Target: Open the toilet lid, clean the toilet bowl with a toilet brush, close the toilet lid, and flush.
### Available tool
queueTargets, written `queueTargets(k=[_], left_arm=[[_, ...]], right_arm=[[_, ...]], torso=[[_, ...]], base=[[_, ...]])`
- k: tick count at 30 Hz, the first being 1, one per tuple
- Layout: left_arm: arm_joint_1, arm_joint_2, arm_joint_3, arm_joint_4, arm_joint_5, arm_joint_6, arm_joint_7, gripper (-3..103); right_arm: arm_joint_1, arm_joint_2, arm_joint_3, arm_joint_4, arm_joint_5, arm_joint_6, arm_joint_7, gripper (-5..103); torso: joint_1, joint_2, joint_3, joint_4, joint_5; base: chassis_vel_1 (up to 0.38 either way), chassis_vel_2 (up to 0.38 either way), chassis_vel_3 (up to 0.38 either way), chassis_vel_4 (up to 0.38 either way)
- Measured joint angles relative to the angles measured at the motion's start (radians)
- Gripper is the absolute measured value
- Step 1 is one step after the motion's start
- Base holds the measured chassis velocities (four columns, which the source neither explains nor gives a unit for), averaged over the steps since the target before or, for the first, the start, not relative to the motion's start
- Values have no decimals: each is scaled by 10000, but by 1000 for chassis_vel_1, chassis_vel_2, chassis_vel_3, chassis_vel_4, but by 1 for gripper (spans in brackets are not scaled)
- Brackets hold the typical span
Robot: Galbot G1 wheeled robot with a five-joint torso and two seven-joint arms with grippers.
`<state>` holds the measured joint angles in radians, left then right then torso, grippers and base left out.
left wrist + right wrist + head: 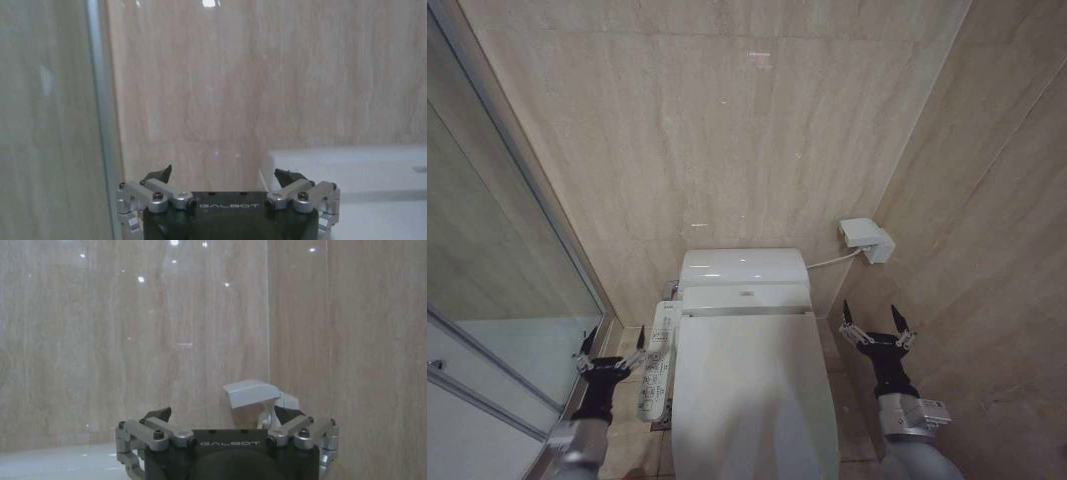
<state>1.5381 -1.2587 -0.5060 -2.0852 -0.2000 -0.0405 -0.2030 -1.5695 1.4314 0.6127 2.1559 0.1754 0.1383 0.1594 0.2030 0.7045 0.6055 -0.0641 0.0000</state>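
Beige tiled walls enclose the toilet bowl (pixel 689 440), whose toilet lid (pixel 752 385) lies shut between two raised arms, the left gripper (pixel 613 340) beside the control panel (pixel 657 362) and the right gripper (pixel 876 320) opposite, both with fingers spread open, touching nothing.

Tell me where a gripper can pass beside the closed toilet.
Right of the toilet lid, floor up to the side wall is bare around the right gripper. The left is crowded: the left gripper sits between control panel and shower glass.
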Motion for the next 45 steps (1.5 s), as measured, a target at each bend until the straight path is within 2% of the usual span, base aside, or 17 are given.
queueTargets(k=[4,7,10,17,19,21,22,24,28,31,35,45], left_arm=[[-781,-52,248,-69,370,1237,-130,100],[-811,86,80,-703,689,1311,-380,100],[-646,149,-60,-1191,757,1313,-540,100],[-358,204,-307,-1900,796,1283,-648,100],[-288,199,-306,-1821,784,944,-707,100],[-289,204,-299,-1319,690,77,-476,100],[-289,204,-299,-1319,690,77,-476,100],[-334,238,-379,-446,547,-989,-47,100],[-348,284,-531,353,248,-1677,187,100],[-318,298,-573,485,206,-1696,99,100],[-280,271,-627,35,114,-1214,-263,100],[5,160,-627,-247,345,-1261,-264,100]], right_arm=[[0,-2,3,0,0,0,1,100],[1,-1,1,0,0,0,0,100],[1,-1,2,0,0,0,0,100],[1,-1,1,0,0,0,0,100],[0,-1,1,0,0,0,0,100],[1,-1,1,0,0,0,0,100],[1,-1,1,0,0,0,0,100],[1,-1,1,0,0,0,0,100],[0,-1,1,0,0,0,0,100],[1,-1,1,0,0,0,0,100],[1,-1,1,0,0,0,0,100],[-1,-1,1,0,0,0,0,100]], torso=[[1,-1,2,-2,-9],[0,0,0,1,11],[1,-1,0,1,-4],[-1,0,0,1,2],[-1,0,0,1,0],[-1,0,0,1,1],[-1,0,0,1,1],[-1,0,0,-2,0],[-1,0,0,1,-2],[-1,0,0,1,-3],[-1,0,-1,0,1],[-3,1,-1,0,1]], base=[[0,0,0,0],[0,0,0,0],[0,0,0,0],[0,0,0,0],[0,0,0,0],[0,0,0,0],[0,0,0,0],[0,0,0,0],[0,0,0,0],[0,0,0,0],[0,0,0,0],[0,0,0,0]])
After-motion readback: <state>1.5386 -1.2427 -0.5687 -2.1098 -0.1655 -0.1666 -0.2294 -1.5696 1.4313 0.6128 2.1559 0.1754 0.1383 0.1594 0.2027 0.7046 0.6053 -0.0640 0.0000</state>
